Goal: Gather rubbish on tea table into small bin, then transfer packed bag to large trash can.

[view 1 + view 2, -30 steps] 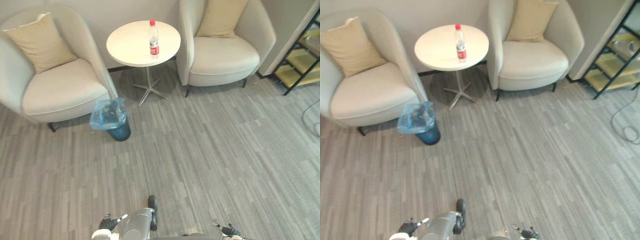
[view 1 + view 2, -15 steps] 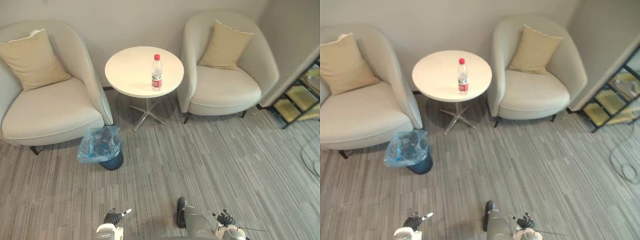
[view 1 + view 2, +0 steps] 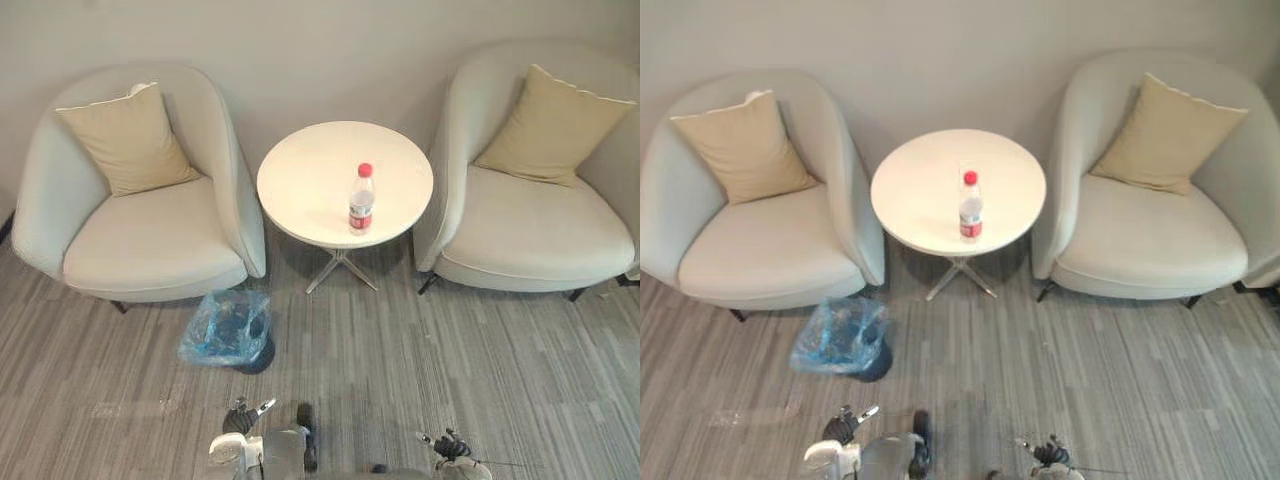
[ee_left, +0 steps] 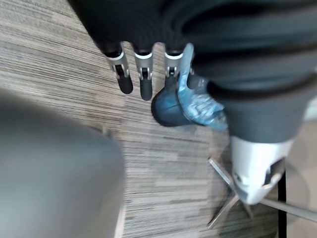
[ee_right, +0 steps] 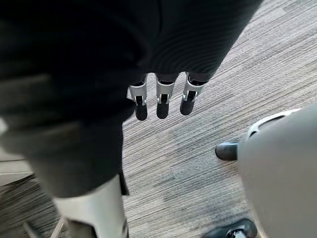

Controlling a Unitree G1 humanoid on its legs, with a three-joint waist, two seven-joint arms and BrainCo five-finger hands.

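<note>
Camera is swinging onto the desk (image 3: 310,180); the approach is probably still under way.
Left hand (image 4: 145,82) and right hand (image 5: 162,99) are hanging slack and empty, with the bottle (image 3: 361,198) well ahead of them.

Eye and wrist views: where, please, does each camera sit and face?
Left eye: head, down at round white tea table, red-capped clear bottle; left hand, right hand at bottom.
Right eye: same scene, offset.
Left wrist: along open left hand, toward blue-bagged small bin; eyes share it.
Right wrist: along open right hand, grey floor.
</note>
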